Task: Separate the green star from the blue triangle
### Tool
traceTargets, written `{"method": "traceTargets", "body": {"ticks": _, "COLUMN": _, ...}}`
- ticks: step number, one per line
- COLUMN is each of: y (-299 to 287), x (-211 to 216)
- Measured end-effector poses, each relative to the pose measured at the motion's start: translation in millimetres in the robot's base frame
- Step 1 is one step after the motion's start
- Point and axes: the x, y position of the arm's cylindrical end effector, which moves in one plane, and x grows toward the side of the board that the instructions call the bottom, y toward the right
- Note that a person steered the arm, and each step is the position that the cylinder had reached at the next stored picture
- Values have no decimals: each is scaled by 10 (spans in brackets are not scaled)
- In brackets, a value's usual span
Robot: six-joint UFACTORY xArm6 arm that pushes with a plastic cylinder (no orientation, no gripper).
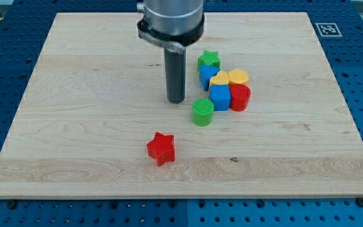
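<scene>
The green star (209, 60) sits at the top of a cluster right of the board's middle. The blue triangle (206, 75) lies just below it and touches it. My tip (176, 99) stands on the board to the left of the cluster, a short gap from the blue triangle and lower left of the green star. It touches no block.
In the same cluster lie a yellow heart, a yellow hexagon, a blue cube (220, 98) and a red cylinder (240, 98). A green cylinder (202, 111) stands just lower right of my tip. A red star (161, 148) lies apart, lower down. The wooden board (74, 126) rests on a blue table.
</scene>
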Motion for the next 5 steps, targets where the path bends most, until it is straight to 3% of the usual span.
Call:
{"method": "traceTargets", "body": {"ticks": 3, "y": 255, "x": -1263}}
{"method": "traceTargets", "body": {"ticks": 4, "y": 819, "x": -1401}}
{"method": "traceTargets", "body": {"ticks": 5, "y": 922, "x": -1401}}
